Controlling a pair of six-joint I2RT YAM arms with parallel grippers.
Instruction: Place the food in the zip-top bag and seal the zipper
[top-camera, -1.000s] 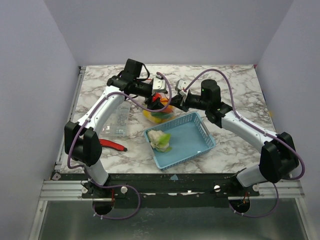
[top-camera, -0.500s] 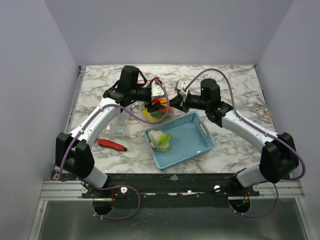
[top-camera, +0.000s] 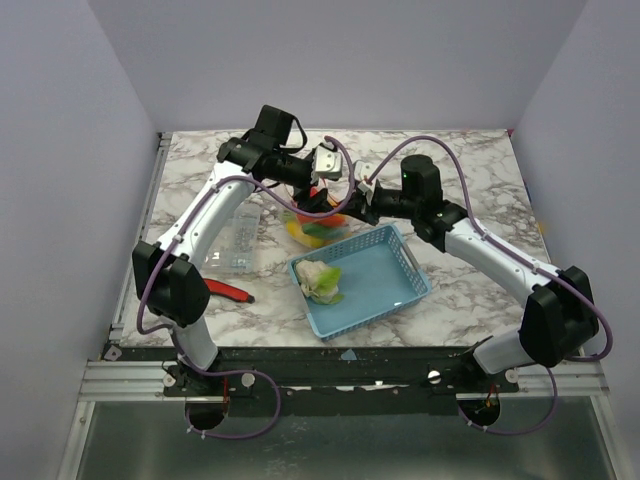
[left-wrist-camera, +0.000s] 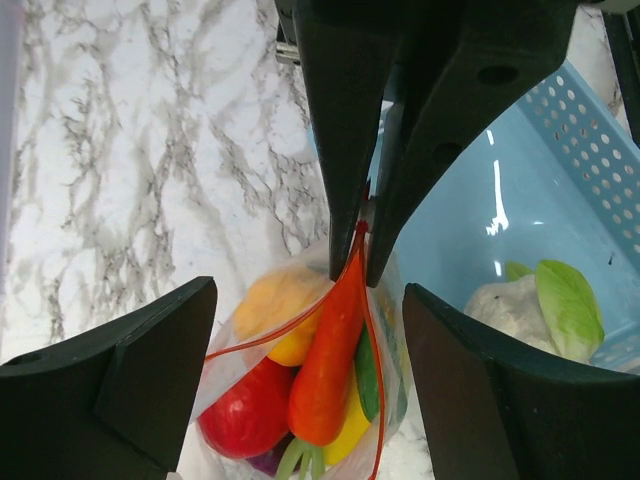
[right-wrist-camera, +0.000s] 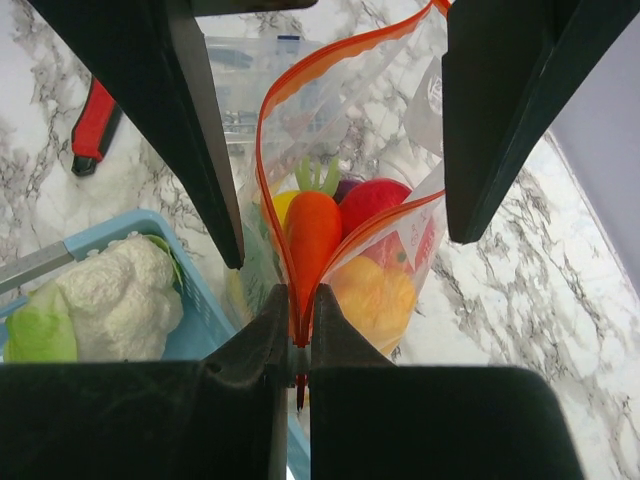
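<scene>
The zip-top bag (top-camera: 318, 226) hangs just behind the blue basket. It holds several toy foods: an orange carrot (left-wrist-camera: 325, 370), a yellow-orange fruit (left-wrist-camera: 272, 305), a red one (left-wrist-camera: 243, 412) and others. My right gripper (right-wrist-camera: 298, 300) is shut on one end of the red-orange zipper (right-wrist-camera: 300, 70), which gapes open above the carrot (right-wrist-camera: 312, 235). My left gripper (left-wrist-camera: 308, 300) is open, its fingers (right-wrist-camera: 195, 120) astride the bag's mouth without touching it. A white cauliflower with green leaves (top-camera: 321, 281) lies in the basket.
The blue basket (top-camera: 392, 262) stands in front of the bag. A clear flat plastic bag and a red-and-black handled tool (top-camera: 226, 291) lie to the left, near the left arm. The marble table's walls rise at the left, back and right.
The left arm has swung and its wrist has moved up and a little to the right above the bag. The right gripper has kept its hold on the zipper end.
</scene>
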